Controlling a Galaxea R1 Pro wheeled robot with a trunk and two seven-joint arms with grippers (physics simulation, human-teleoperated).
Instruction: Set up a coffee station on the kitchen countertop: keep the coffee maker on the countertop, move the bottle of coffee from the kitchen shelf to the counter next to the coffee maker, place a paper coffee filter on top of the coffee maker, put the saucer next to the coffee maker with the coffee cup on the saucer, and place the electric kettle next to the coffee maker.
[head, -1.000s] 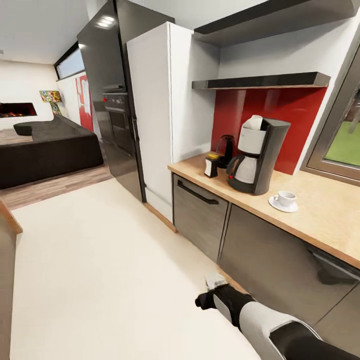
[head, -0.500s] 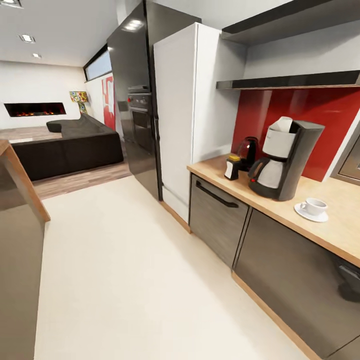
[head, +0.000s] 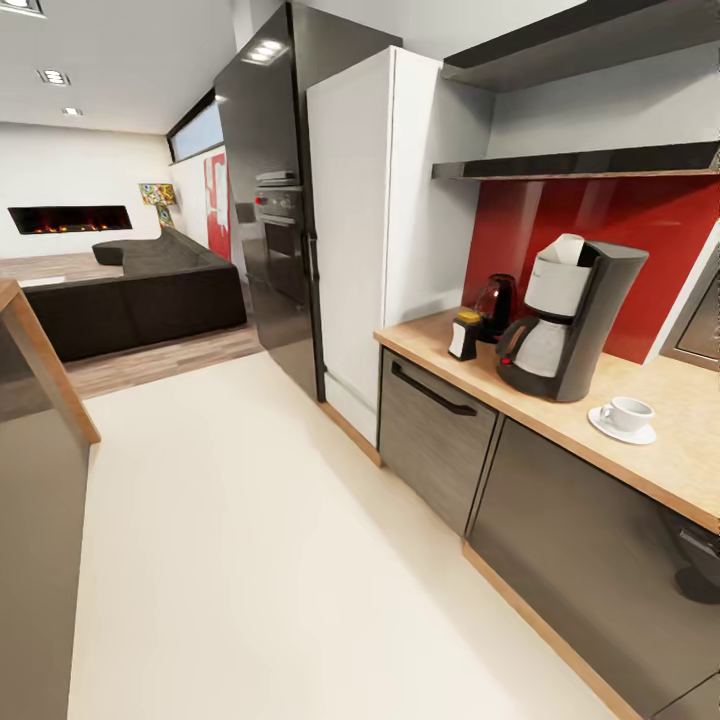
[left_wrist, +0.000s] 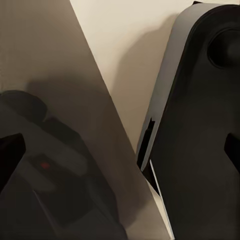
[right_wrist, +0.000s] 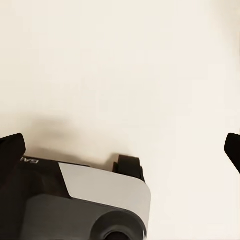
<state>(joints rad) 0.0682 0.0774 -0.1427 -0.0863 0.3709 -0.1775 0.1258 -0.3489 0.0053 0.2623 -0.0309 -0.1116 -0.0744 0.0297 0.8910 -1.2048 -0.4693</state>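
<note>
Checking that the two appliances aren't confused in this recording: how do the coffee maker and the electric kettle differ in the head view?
The coffee maker is taller, boxy and black with a white carafe; the electric kettle is shorter, rounded and dark red. The coffee maker carries the white paper coffee filter on top; the electric kettle carries nothing. The electric kettle stands nearer the tall white cabinet. Both stand upright on the kitchen countertop.

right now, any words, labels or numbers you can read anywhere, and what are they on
None can be read.
Coffee bottle: white label, print too small to read.
Robot base: a few light letters by its edge, cut off and blurred.
Coffee maker: no lettering shows.
Wall art: colours, no words.
</note>
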